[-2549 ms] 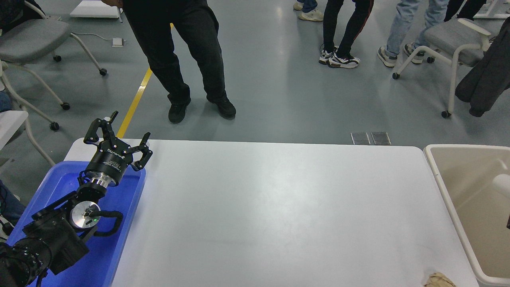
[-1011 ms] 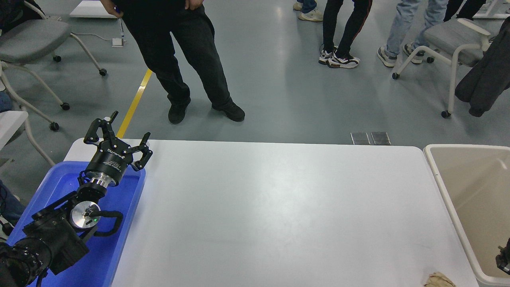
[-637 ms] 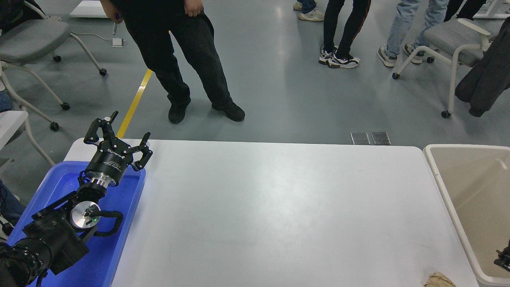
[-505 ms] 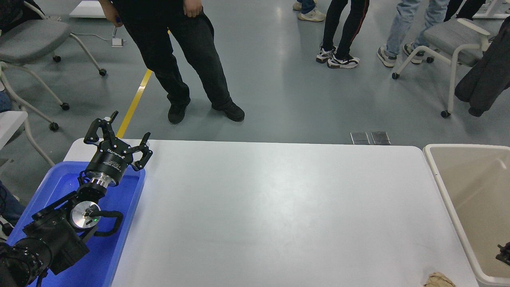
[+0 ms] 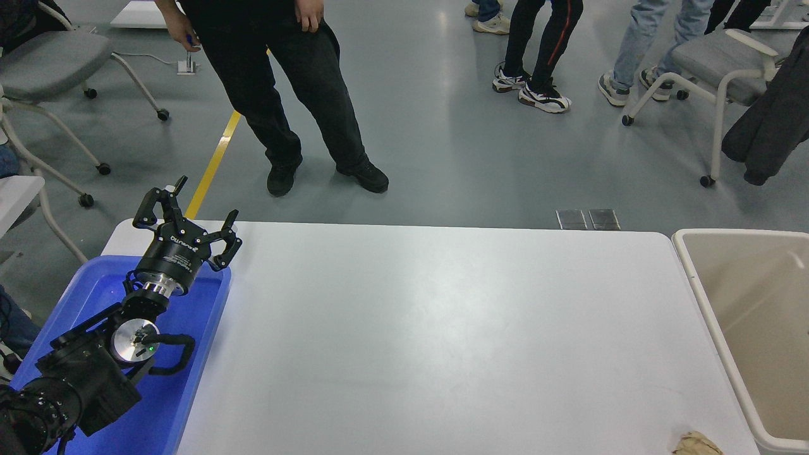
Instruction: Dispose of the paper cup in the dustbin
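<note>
One high camera, on my side of the table

It looks forward and down across the table (image 5: 442, 328): my left arm (image 5: 95, 360) lower left, bin (image 5: 701, 284) at right edge, floor (image 5: 442, 158) and a person's legs (image 5: 297, 107) beyond.

The black left arm (image 5: 82, 373) had a silver wrist ring, black cable loop, and a two-fingered black gripper (image 5: 186, 218) with white lettering.

I see the white table (image 5: 430, 328) running across most of my view, its top mostly bare. A blue tray (image 5: 189, 392) sits at its left end, overhanging the near left corner. At the near right corner a crumpled brownish paper wad (image 5: 697, 443) lies on the surface, partly cut off by the bottom edge. I can't tell whether the beige bin (image 5: 701, 297) past the right edge touches the table.
</note>
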`<state>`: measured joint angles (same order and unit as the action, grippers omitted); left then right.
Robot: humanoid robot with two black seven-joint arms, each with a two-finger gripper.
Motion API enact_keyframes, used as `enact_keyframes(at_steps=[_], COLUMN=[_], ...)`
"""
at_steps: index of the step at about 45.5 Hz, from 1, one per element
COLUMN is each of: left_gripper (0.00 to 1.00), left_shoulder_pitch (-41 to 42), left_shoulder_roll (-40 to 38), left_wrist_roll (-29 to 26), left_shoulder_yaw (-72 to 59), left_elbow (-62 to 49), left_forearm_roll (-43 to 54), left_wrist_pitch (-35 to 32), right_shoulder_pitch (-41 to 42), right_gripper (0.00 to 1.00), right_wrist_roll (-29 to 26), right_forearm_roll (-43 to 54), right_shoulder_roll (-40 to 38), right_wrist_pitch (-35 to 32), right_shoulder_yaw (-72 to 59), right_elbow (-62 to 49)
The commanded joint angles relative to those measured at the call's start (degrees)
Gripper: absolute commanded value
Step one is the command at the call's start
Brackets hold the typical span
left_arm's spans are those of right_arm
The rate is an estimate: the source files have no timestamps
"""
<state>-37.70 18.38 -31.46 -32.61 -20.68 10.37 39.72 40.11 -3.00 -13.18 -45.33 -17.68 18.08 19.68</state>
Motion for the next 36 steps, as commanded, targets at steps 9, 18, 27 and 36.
enact_keyframes(at_steps=[9, 18, 27, 36], left_gripper=[1.0, 1.0, 1.0, 1.0], left_shoulder_pitch=[0.0, 0.0, 0.0, 0.0], left_shoulder_roll=[0.07, -0.01, -0.01, -0.01], left_wrist_roll=[0.0, 0.0, 0.0, 0.0], left_shoulder_yaw=[0.0, 0.0, 0.0, 0.0], left_elbow=[0.03, 0.03, -0.06, 0.03], left_forearm_roll=[0.0, 0.0, 0.0, 0.0], left_wrist_pitch=[0.0, 0.0, 0.0, 0.0], right_shoulder_pitch=[5.68, 6.47, 8.23, 7.62], right_gripper=[0.99, 1.0, 1.0, 1.0], right_wrist_roll=[4.31, 5.02, 5.02, 5.11], right_forearm_roll=[14.75, 18.72, 18.89, 18.8], right_shoulder_roll=[-11.98, -6.27, 5.77, 14.91], right_wrist_pitch=[3.87, 14.94, 24.09, 25.68], right_shoulder_yaw=[3.0, 6.7, 8.28, 11.62], right_elbow=[31.27, 41.05, 40.09, 37.37])
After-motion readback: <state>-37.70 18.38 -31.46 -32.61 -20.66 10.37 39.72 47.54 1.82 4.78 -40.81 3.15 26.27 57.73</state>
